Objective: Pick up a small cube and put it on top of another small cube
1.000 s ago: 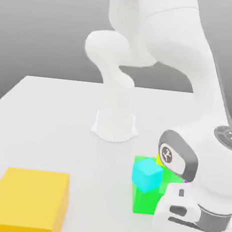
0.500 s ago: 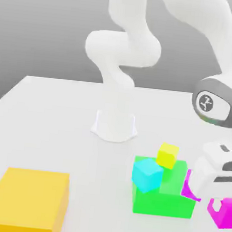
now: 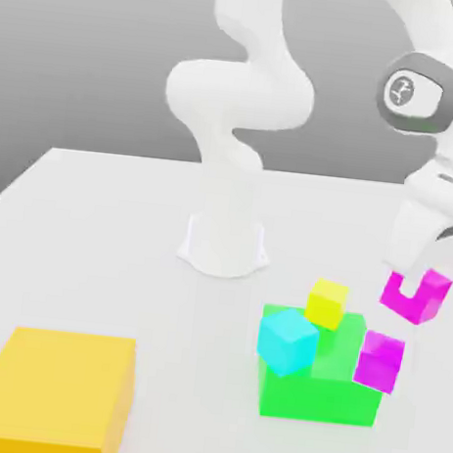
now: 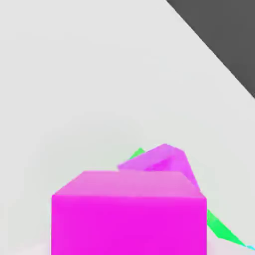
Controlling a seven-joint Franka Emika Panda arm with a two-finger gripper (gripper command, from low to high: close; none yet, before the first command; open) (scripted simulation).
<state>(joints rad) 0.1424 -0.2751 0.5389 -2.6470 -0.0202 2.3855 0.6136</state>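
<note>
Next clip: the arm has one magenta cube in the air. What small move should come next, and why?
Probably a short shift toward the exterior view's left, then down. The end effector is shut on a small bright magenta cube, held in the air. The second small magenta cube sits lower, against the green block, slightly to the exterior view's left of the held one, so they look not yet aligned.

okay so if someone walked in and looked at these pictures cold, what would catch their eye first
Probably the magenta cube hanging in the air in the shut gripper, at the exterior view's right above the table. Just below it, a second magenta cube leans at the green block, which carries cyan and yellow cubes. A big yellow block sits at the exterior view's lower left.
</note>
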